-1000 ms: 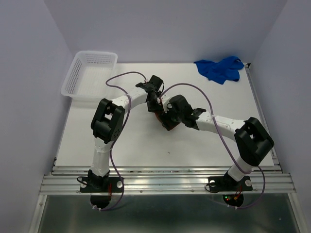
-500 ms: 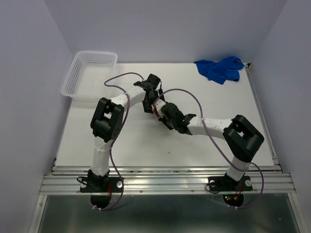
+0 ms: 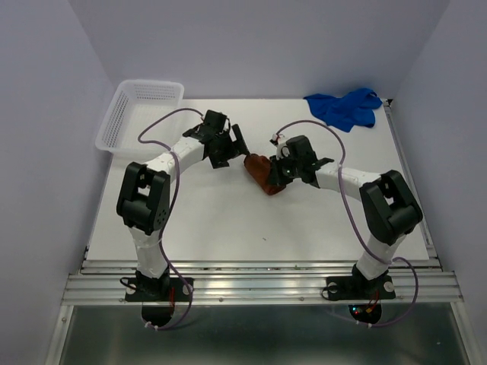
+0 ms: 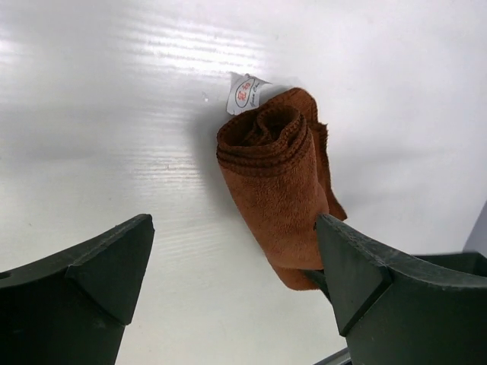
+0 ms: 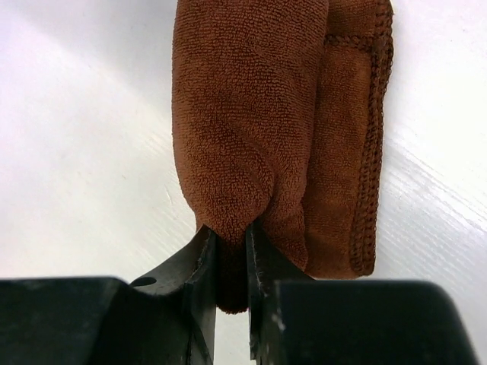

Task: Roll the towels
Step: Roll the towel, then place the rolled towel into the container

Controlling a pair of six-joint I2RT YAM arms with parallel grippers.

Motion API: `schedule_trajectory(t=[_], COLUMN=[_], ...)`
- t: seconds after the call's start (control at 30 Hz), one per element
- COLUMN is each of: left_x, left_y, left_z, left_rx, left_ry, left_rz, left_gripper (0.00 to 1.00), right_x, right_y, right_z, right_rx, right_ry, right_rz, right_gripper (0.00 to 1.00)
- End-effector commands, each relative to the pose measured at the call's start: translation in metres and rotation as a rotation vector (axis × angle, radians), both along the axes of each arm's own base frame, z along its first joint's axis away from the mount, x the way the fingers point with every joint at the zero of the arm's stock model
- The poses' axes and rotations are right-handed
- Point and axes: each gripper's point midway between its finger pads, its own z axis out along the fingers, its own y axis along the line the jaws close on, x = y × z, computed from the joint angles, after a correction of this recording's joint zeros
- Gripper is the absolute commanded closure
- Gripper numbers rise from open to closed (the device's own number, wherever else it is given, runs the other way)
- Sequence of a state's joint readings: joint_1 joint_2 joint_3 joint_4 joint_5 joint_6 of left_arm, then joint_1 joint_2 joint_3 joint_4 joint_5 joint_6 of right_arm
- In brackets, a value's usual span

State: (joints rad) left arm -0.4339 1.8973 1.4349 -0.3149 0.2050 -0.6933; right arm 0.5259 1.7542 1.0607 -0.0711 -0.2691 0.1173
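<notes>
A rolled brown towel [image 3: 261, 172] lies mid-table, its white label [image 4: 244, 93] at the far end. My right gripper [image 5: 230, 245] is shut on the near end of the brown towel [image 5: 251, 122], pinching a fold of it. My left gripper [image 4: 232, 255] stands wide open just short of the brown towel [image 4: 278, 190], the right finger [image 4: 346, 266] beside the roll and nothing between the jaws. In the top view the left gripper [image 3: 230, 144] sits left of the roll and the right gripper [image 3: 281, 173] at its right end. A crumpled blue towel [image 3: 344, 107] lies at the far right corner.
A white plastic basket [image 3: 141, 115] stands at the far left corner. The table's right rail [image 3: 411, 182] runs along the right side, and purple cables loop over both arms.
The left gripper has opened, let go of the roll and risen. The right gripper has closed on the roll's end and shifted right.
</notes>
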Motion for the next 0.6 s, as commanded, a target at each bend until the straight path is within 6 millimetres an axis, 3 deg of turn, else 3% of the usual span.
schedule_trajectory(t=[0.0,0.1,0.2,0.37,0.57], left_x=[0.010,0.010,0.006,0.000,-0.003], left_y=[-0.007,-0.016,-0.025,-0.044,-0.070], left_z=[0.035,0.044,0.050,0.037,0.021], left_rx=[-0.089,-0.134,-0.165,-0.188,-0.249], left_ry=[-0.113,-0.163,-0.199,-0.176,-0.131], left_rz=[-0.032,-0.071,-0.126,-0.197,-0.264], left_gripper=[0.01,0.01,0.01,0.01,0.01], right_x=[-0.012,-0.015,-0.003,0.016,0.015], right_y=[0.014,0.013,0.002,-0.026,-0.032], right_z=[0.004,0.010,0.016,0.002,-0.020], right_rx=[0.225,0.352,0.410,0.483,0.481], right_ry=[0.234,0.348,0.398,0.499,0.551], right_rz=[0.048,0.085,0.037,-0.063,-0.074], right_gripper=[0.95,0.95,0.94,0.93,0.93])
